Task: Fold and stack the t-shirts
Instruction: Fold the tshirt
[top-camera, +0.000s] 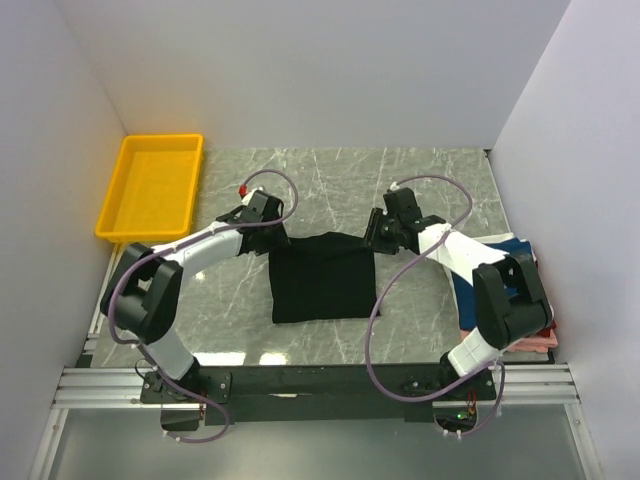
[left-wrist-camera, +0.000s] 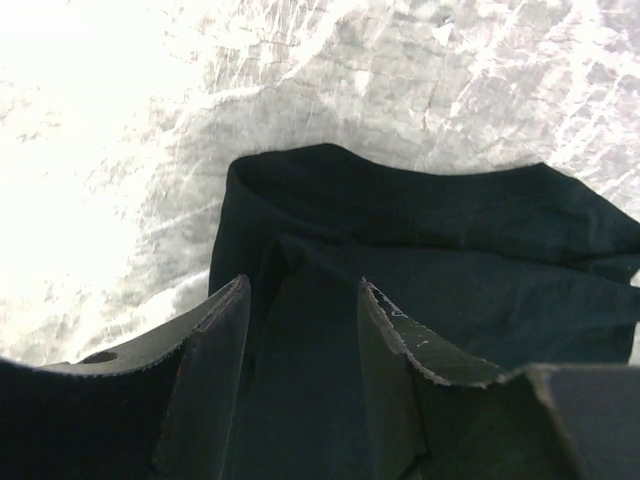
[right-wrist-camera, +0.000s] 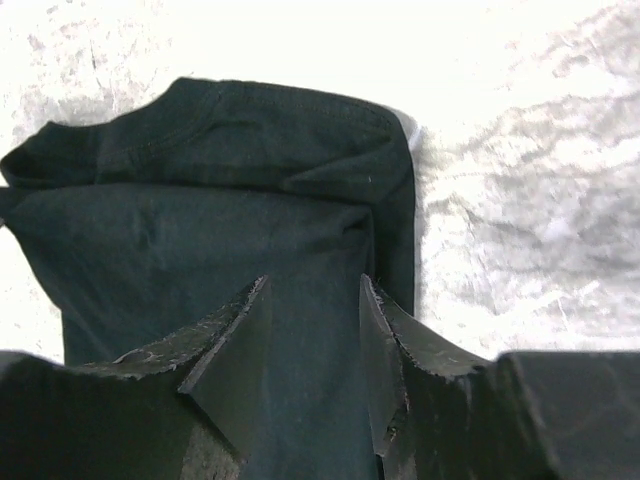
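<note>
A black t-shirt (top-camera: 322, 277) lies folded into a rough square on the marble table, its far edge rumpled. My left gripper (top-camera: 268, 222) hovers at its far left corner, jaws open, with the black cloth (left-wrist-camera: 450, 250) lying below and between the fingers (left-wrist-camera: 304, 282). At the far right corner my right gripper (top-camera: 378, 232) also stands open over the cloth (right-wrist-camera: 200, 200), which is not pinched (right-wrist-camera: 314, 279). A stack of folded t-shirts sits at the right edge, navy (top-camera: 508, 244) above pink (top-camera: 540, 342), partly hidden by the right arm.
A yellow plastic tray (top-camera: 150, 190) stands at the far left corner with nothing in it. White walls close in the table on the left, back and right. Grey marble table (top-camera: 330, 180) shows beyond the shirt.
</note>
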